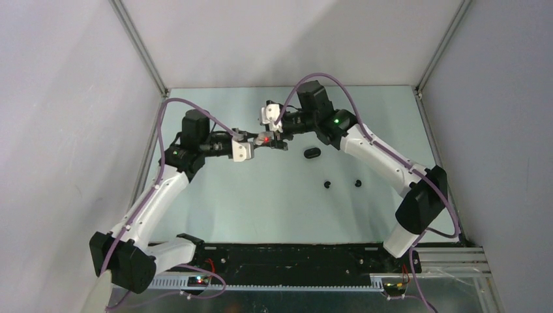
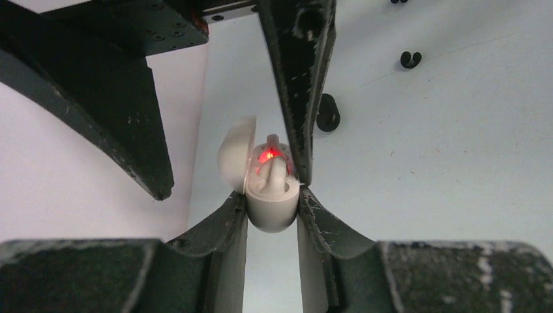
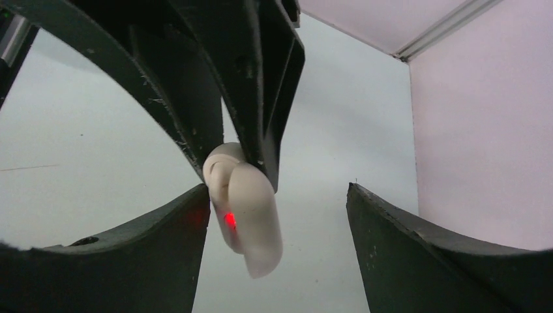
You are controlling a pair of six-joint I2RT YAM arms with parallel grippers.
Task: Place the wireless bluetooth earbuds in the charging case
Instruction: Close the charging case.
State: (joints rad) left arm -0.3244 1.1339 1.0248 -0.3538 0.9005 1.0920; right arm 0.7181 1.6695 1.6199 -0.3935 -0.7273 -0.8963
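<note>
Left wrist: left claw (image 2: pixel 272 199) grasping open white charging case (image 2: pixel 270 218), earbud (image 2: pixel 274 171) inside.
Right wrist: right claw (image 3: pixel 277 192) released, straddling case.

White arms (image 1: pixel 151 199), black joints (image 1: pixel 422 203), purple cables (image 1: pixel 316 74), green lights (image 1: pixel 336 120).

Left gripper (image 2: pixel 272 197) clamps the white charging case (image 2: pixel 271 214), lid (image 2: pixel 233 156) open, white earbud (image 2: pixel 276 173) inside, red LED lit. Right gripper (image 2: pixel 231 186) straddles the case from the side, jaws spread. Black case (image 2: pixel 328 112) and two black earbuds (image 2: pixel 409 60) lie on the table (image 2: pixel 456 163) beyond it.
</note>
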